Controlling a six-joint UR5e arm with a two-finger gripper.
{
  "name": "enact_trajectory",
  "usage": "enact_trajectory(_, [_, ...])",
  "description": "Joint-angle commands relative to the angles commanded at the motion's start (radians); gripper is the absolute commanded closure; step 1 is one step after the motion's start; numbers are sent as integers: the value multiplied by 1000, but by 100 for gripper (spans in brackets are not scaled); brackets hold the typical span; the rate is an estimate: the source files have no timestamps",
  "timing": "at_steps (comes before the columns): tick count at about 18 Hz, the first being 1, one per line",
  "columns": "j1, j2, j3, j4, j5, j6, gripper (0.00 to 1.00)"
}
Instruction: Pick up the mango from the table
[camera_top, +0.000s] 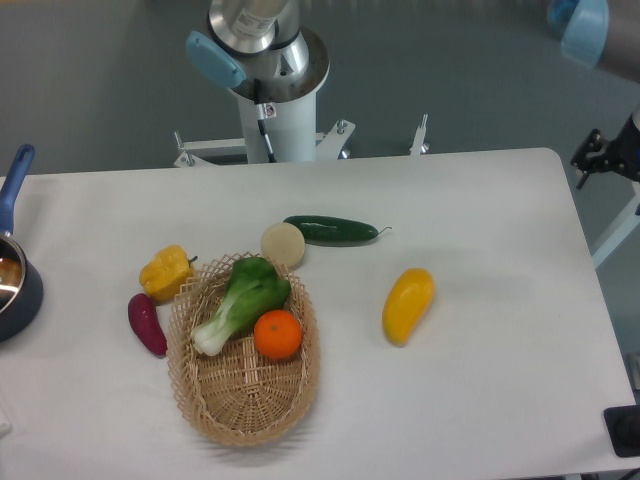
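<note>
The mango (408, 304) is a smooth yellow oval, orange toward its upper end. It lies alone on the white table (500, 200), right of centre and to the right of the basket. The arm's base (270, 70) stands behind the table's far edge. An arm joint with a blue cap (585, 28) shows at the top right. Below it, a black part that looks like my gripper (605, 150) sits at the right frame edge, beyond the table's right side and far from the mango. It is mostly cut off, so I cannot tell how its jaws stand.
A wicker basket (240, 400) holds a bok choy (240, 300) and a round orange (277, 334). Around it lie a yellow bell pepper (165, 270), a purple eggplant (147, 324), a pale round vegetable (283, 244) and a green cucumber (332, 230). A blue-handled pot (12, 280) is at the left edge.
</note>
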Motion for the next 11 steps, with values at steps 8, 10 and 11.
enact_trajectory(8, [-27,74,-184,84,-149,-261,0])
enact_trajectory(10, [-75,77,-207,116,-160,-321,0])
enact_trajectory(11, [-96,77,-207,118,-161,-351,0])
